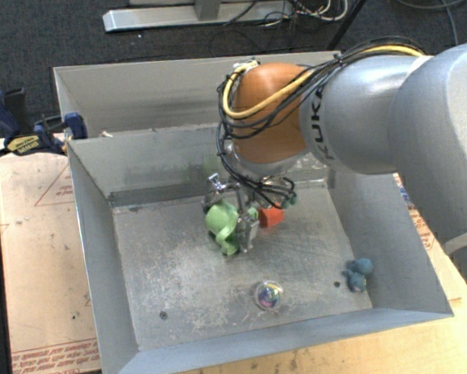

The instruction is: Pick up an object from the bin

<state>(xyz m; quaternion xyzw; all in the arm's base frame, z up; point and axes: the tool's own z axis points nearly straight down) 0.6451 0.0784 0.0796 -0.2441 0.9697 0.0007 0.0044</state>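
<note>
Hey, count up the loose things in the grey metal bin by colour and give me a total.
Green: 1, the lumpy green thing.
Red: 1, the small red block.
Blue-grey: 1, the small lumpy blue-grey thing.
Silvery: 1, the shiny round silvery thing.
Total: 4.

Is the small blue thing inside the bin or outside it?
Inside: the blue thing lies on the bin floor by the right wall.

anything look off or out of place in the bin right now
Nothing stands out. A green lump and a red block are by the gripper; a shiny ball and a small blue toy lie apart near the front of the bin.
</note>
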